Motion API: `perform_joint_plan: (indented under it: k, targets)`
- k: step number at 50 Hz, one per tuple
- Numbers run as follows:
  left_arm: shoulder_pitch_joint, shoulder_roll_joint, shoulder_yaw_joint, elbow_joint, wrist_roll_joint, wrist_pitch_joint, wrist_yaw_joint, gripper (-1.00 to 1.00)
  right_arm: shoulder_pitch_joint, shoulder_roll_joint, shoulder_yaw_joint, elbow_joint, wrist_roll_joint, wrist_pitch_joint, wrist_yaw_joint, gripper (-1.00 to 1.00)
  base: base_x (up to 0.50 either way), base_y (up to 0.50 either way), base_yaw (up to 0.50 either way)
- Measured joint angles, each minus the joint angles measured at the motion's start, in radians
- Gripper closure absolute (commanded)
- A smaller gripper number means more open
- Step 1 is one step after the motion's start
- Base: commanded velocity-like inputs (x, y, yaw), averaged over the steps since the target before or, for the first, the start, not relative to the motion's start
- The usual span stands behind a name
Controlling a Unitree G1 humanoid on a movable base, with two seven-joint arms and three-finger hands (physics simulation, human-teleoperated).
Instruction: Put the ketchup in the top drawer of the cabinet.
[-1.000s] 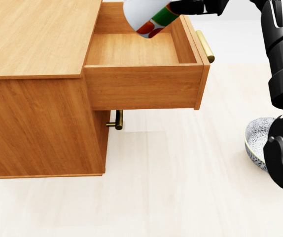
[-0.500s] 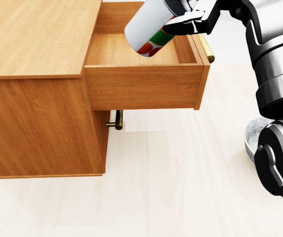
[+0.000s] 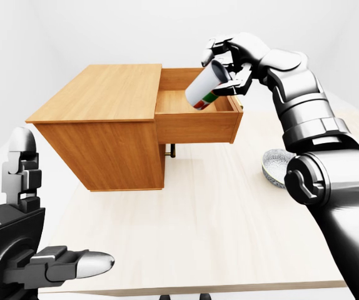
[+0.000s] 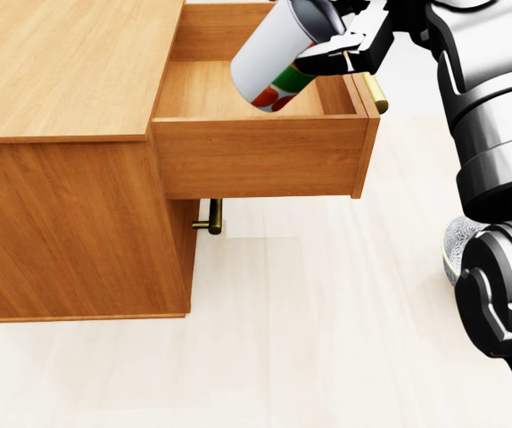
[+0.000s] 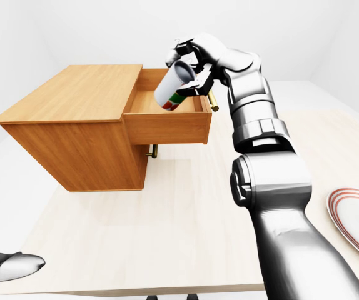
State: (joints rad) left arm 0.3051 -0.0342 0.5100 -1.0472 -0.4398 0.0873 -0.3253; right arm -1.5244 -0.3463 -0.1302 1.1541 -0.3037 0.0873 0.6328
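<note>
The ketchup (image 4: 269, 58) is a white bottle with a red and green label. It is tilted, with its base down and to the left, over the open top drawer (image 4: 260, 156) of the wooden cabinet (image 4: 69, 71). My right hand (image 4: 341, 36) is shut on the bottle's upper end, above the drawer's right side near its brass handle (image 4: 374, 89). The bottle hangs above the drawer floor without touching it. My left hand (image 3: 73, 265) is low at the bottom left of the left-eye view, open and empty, far from the cabinet.
A second brass handle (image 4: 211, 217) sticks out under the open drawer. A patterned bowl (image 3: 276, 165) sits on the table right of the cabinet, partly behind my right arm. A red-rimmed plate (image 5: 358, 219) lies at the far right of the right-eye view.
My right hand has moved slightly lower in the head view with the ketchup. The bottle now hangs lower over the drawer and slightly further right. The cabinet and camera have not moved.
</note>
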Motion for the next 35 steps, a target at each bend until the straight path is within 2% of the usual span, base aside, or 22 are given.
perform_joint_plan:
  k: [19, 35]
  targets:
    - [0.013, -0.010, -0.007, 0.000, 0.007, 0.000, -0.008, -1.00, -0.049, -0.037, 0.012, -0.006, -0.059, 0.000, -0.071, 1.00, 0.00, 0.00, 0.00]
    - [0.011, -0.011, 0.010, 0.000, -0.007, 0.000, -0.014, -1.00, 0.025, 0.007, 0.030, 0.002, -0.129, 0.000, -0.176, 1.00, 0.00, 0.00, 0.00]
